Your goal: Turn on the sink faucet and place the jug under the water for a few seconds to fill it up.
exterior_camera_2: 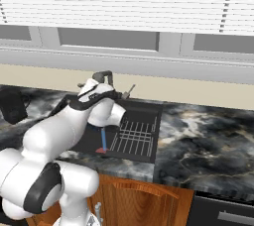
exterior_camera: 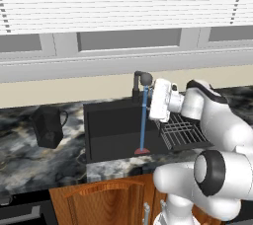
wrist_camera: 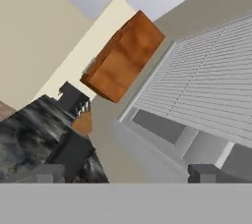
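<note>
The sink faucet (exterior_camera: 142, 82) is standing at the back rim of the sink (exterior_camera: 111, 125), its rounded head pointing forward, and the water (exterior_camera: 143, 119) is running from it in a thin, straight blue stream down to a small reddish splash patch on the basin floor. A dark wire rack (exterior_camera: 180, 131) is lying along the right side of the basin.

The jug (exterior_camera: 48, 126) is sitting upright on the marbled desk (exterior_camera: 29, 160), left of the sink and well apart from the stream, its loop handle facing the basin. In the hand view the jug (wrist_camera: 74, 153) is showing as a dark box low on the left.

The arm is reaching over the sink with the end effector (wrist_camera: 128, 173) close beside the faucet head. Its two finger tips are standing wide apart with nothing between them, pointing toward the window blinds (wrist_camera: 206, 95) and a wooden wall cabinet (wrist_camera: 123, 57).
</note>
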